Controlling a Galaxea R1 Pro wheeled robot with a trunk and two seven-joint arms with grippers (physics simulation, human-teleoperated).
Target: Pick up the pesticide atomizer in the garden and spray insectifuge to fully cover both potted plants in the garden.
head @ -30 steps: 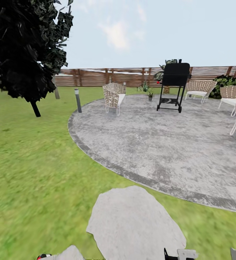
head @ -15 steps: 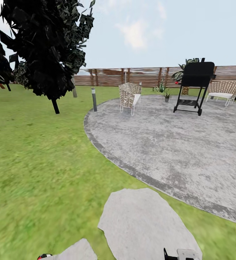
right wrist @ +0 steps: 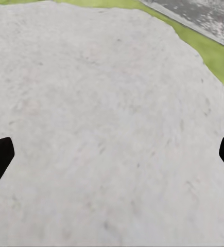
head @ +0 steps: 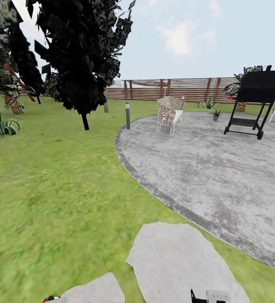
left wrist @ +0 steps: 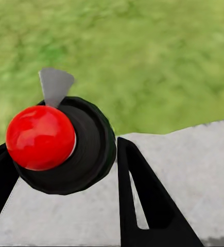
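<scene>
In the left wrist view the pesticide atomizer (left wrist: 65,149), a black round body with a red ball top and a grey nozzle, sits between the black fingers of my left gripper (left wrist: 60,149), which is shut on it. Its red top peeks in at the head view's lower edge (head: 49,299). My right gripper (right wrist: 112,154) is open over a grey stepping stone (right wrist: 106,103), with nothing between its fingers. One small potted plant (head: 216,113) stands far off on the round patio (head: 204,168) near the fence. The other potted plant is out of view.
A dark tree (head: 80,54) stands on the lawn to the left, with a palm (head: 12,99) and a spiky plant (head: 2,126) beyond it. On the patio are a wicker chair (head: 169,113) and a black grill (head: 257,101). A short lamp post (head: 127,114) marks the patio's edge.
The camera has turned left, so the patio, chair and grill sit further right in the picture and more trees show at the left. Both grippers look unchanged.
</scene>
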